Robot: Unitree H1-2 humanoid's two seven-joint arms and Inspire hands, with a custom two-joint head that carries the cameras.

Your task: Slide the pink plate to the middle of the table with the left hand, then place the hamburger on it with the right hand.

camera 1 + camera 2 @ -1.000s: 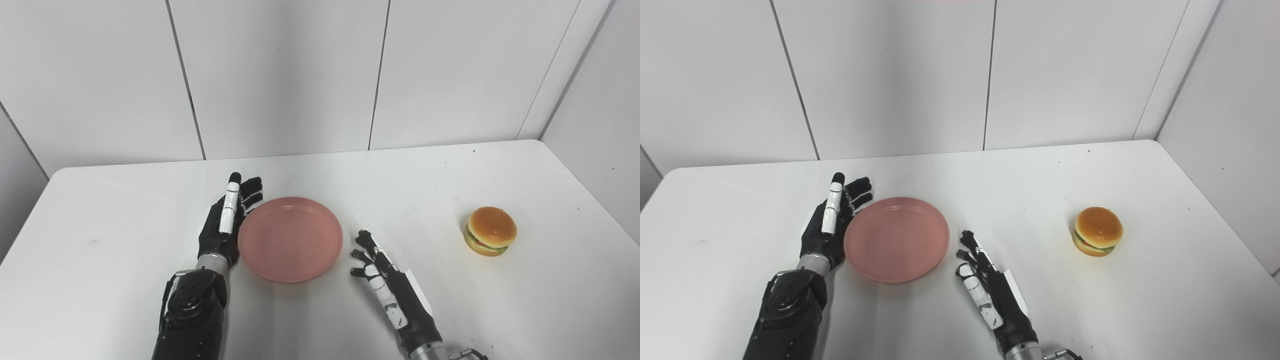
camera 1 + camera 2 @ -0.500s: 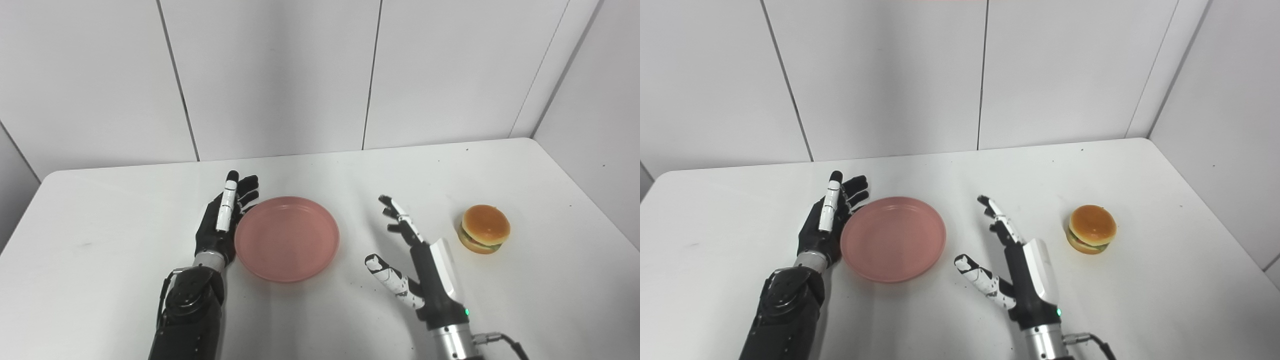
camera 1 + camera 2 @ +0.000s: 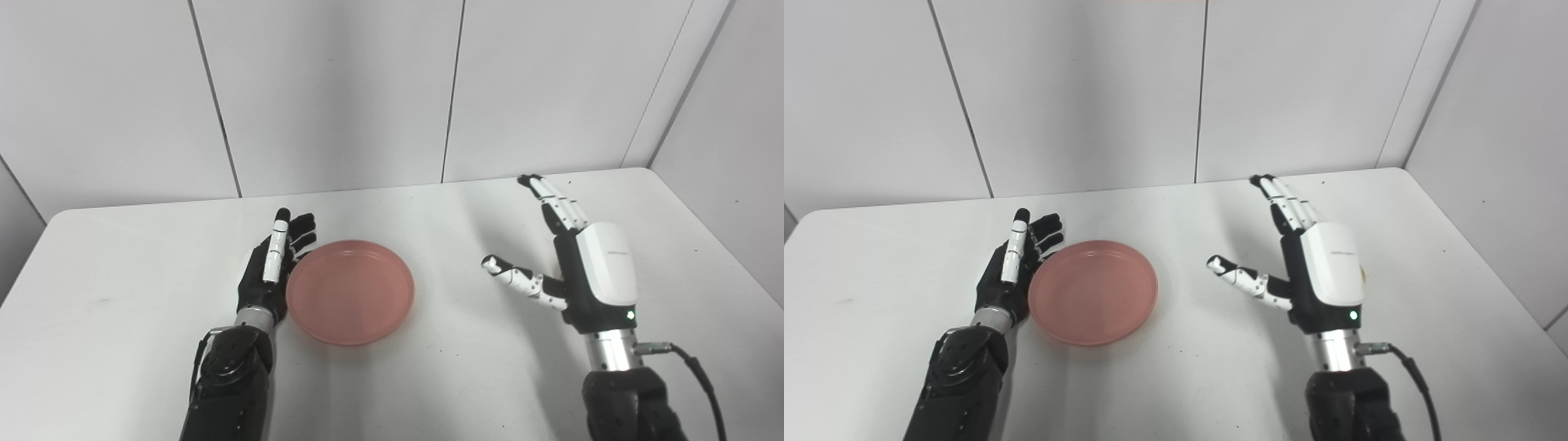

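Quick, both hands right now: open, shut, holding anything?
Left hand: open, holding nothing, beside the pink plate.
Right hand: open, holding nothing.

The left hand (image 3: 271, 269) is showing black fingers, one faced with white segments, above a silver wrist ring and glossy black forearm. The right hand (image 3: 579, 263) is wearing a white back cover, white-jointed fingers, a glowing green light, a ribbed metal wrist and a black cable (image 3: 698, 380) trailing off.
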